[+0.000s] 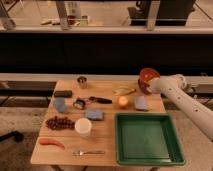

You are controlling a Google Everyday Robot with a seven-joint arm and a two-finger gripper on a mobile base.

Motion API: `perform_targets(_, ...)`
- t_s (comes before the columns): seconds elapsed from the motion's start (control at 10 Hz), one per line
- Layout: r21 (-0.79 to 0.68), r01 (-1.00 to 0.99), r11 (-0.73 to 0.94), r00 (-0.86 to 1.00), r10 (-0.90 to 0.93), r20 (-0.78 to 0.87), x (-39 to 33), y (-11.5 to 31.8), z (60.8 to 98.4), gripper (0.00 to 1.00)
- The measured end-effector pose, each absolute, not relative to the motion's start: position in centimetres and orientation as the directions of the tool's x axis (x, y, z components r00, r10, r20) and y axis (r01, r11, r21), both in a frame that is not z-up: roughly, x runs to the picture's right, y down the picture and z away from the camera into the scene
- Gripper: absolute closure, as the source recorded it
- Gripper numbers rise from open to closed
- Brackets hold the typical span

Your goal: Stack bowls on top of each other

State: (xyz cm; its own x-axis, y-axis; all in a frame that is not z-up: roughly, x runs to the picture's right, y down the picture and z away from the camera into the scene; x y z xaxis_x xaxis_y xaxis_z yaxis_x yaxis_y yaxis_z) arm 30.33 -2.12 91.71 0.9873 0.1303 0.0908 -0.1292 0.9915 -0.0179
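One reddish-orange bowl with a darker red inside is at the table's far right corner, tilted with its opening toward the camera. My gripper is at the end of the white arm, which reaches in from the right. It grips the bowl at its lower rim and holds it just above the table edge. A dark red shape directly under the bowl may be a second bowl, but I cannot tell. No other bowl shows.
A green tray fills the front right of the wooden table. A white cup, metal cup, orange fruit, banana, blue sponges, grapes and fork are spread over the table.
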Motion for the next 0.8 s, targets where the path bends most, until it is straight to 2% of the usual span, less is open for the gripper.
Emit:
perform_targets(0.3,-0.020,-0.120,0.993,0.988,0.122,0.093,29.85,-2.15,91.82,0.97)
perform_targets(0.4,-0.021,-0.112,0.993,0.989,0.114,0.095,29.87,-2.10,91.86,0.90)
perform_targets(0.8,-0.023,-0.104,0.994,0.989,0.106,0.102,29.64,-2.03,91.99,0.52)
